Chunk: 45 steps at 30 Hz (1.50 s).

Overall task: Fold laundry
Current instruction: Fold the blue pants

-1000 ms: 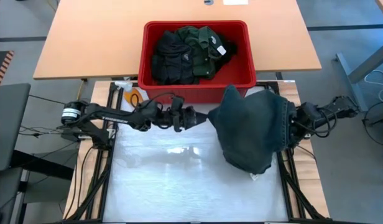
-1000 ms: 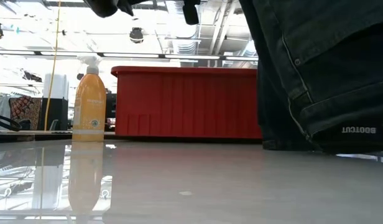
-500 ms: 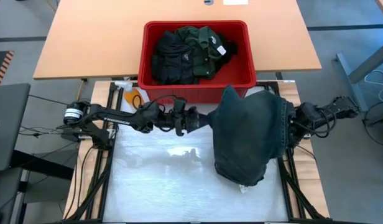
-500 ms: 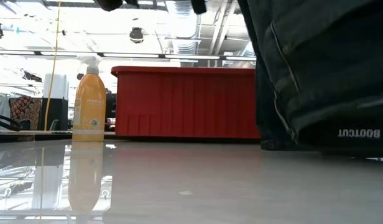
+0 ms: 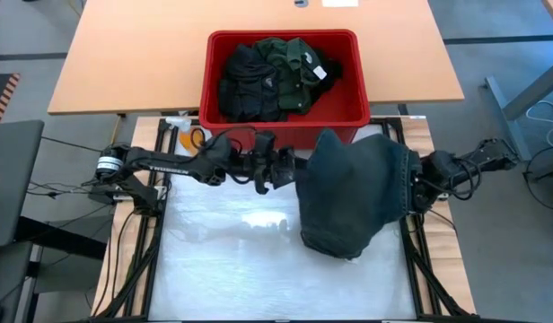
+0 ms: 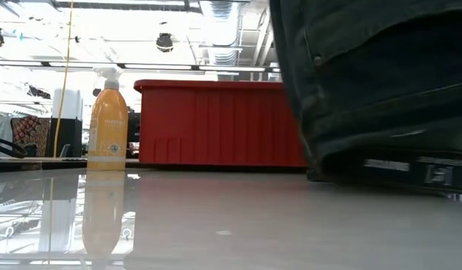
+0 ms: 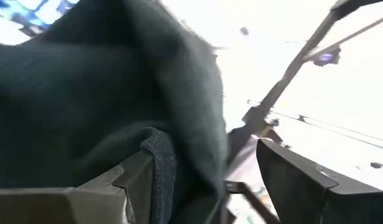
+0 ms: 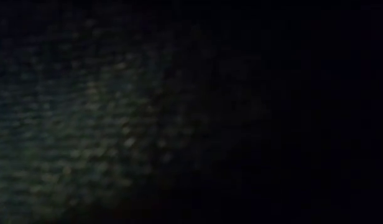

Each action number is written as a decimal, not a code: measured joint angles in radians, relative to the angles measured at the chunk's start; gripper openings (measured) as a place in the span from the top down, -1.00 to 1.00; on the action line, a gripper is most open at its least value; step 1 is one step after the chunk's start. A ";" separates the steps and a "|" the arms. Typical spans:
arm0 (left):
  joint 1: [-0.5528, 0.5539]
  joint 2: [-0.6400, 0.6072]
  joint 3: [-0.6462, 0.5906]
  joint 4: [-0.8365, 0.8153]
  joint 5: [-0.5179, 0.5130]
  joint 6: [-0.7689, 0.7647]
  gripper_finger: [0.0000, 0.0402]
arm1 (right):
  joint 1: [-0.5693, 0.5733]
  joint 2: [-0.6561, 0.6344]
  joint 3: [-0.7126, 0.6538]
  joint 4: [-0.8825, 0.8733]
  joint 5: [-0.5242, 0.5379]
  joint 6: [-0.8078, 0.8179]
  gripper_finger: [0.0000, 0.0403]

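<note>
A large dark blue-grey denim garment (image 5: 353, 193) hangs bunched over the pale glossy surface (image 5: 223, 269), filling the area from its centre toward three o'clock, with its lower edge sagging close to the surface in the low view (image 6: 381, 90). The left pincer (image 5: 290, 169) reaches in from nine o'clock and sits at the garment's near edge; in the left wrist view its two dark fingers (image 7: 135, 180) stand spread with a fold of the cloth lying between them, so it appears poised around the edge, not clamped. The right pincer is at the garment's edge at three o'clock, in sight from above with only its jaw tips tucked into the cloth; its own camera sees only dark weave, and its jaws are pressed together, most likely pinching the denim garment, though the grip itself is hidden.

At twelve o'clock, beyond the surface, the red plastic basket (image 5: 214, 99) holds the remaining black and dark green clothes (image 5: 272, 76), one showing a white neck label (image 5: 320, 72). An orange spray bottle (image 6: 108, 124) stands near the basket's eight o'clock corner.

The task looks to be at an early stage: no folded piece is visible anywhere, the denim garment is neither spread flat nor creased into a fold, and the pile in the basket is untouched. Spreading, folding and the rest of the pile all remain.
</note>
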 joint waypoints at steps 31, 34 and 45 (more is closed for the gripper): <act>-0.022 -0.002 0.120 -0.238 -0.059 -0.040 -0.09 | 0.058 0.007 0.000 -0.208 -0.092 -0.078 0.90; -0.022 -0.002 0.120 -0.240 -0.037 -0.047 0.13 | 0.058 0.007 0.000 -0.229 -0.093 -0.065 0.90; -0.021 0.000 0.119 -0.123 0.036 -0.040 0.97 | 0.056 0.007 0.000 -0.216 -0.025 -0.053 0.84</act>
